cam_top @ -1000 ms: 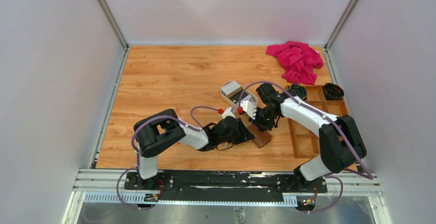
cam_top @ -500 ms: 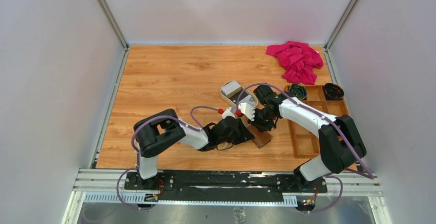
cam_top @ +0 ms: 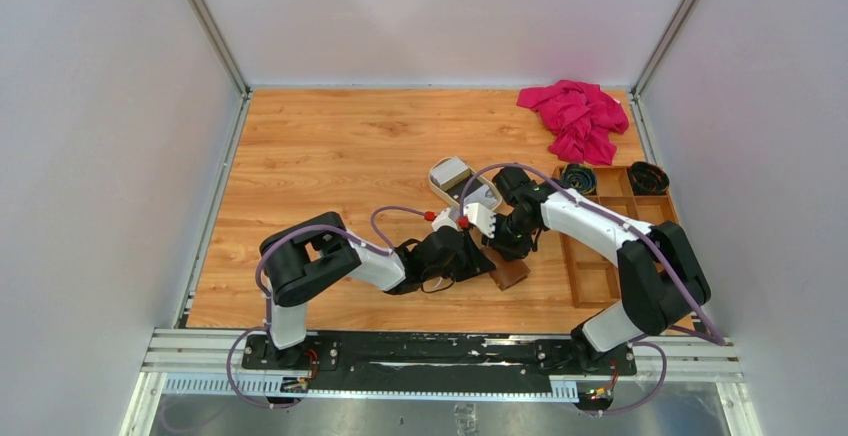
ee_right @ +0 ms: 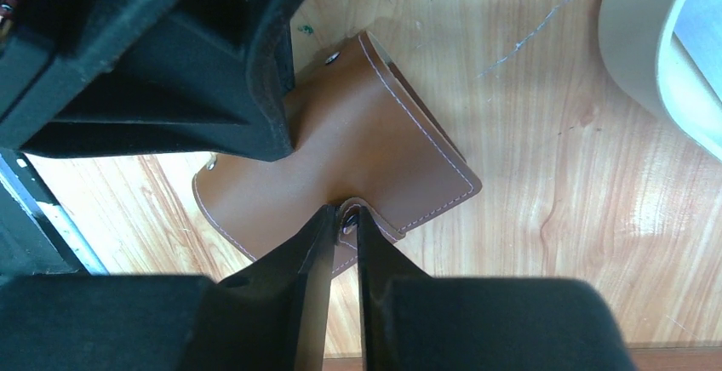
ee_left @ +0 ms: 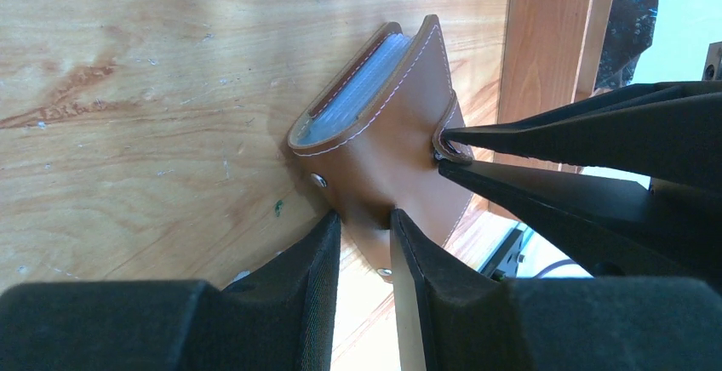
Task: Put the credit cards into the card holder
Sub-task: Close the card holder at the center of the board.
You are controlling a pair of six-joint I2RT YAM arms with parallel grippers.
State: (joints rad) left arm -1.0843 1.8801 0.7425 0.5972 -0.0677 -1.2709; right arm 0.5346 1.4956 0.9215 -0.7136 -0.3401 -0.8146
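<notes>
Left gripper (ee_left: 366, 218): jaws closed on the lower flap of the brown leather card holder (ee_left: 383, 141), which passes between the two pads. Right gripper (ee_right: 345, 215): fingertips set narrowly apart on either side of the holder's snap tab (ee_right: 362, 218). Whether they pinch it cannot be told.

The card holder lies part-folded on the table, near its front edge and between the two wrists. In the top view the grippers hide all but one brown corner. Pale grey layers show in its pocket mouth (ee_left: 362, 77). Whether they are cards or lining cannot be told.

Surface: a wood-grain table (cam_top: 330, 156), scuffed in the wrist views, enclosed by plain white walls with metal corner posts.

Containers: a cream oval tray (cam_top: 435, 182) just beyond the grippers holds flat grey and pale pieces, apparently the credit cards (cam_top: 451, 170), too small to count. A wooden compartment box (cam_top: 600, 256) at the right edge has two dark round objects (cam_top: 577, 177) in its far compartments. A pink cloth (cam_top: 575, 116) lies crumpled in the far right corner.
</notes>
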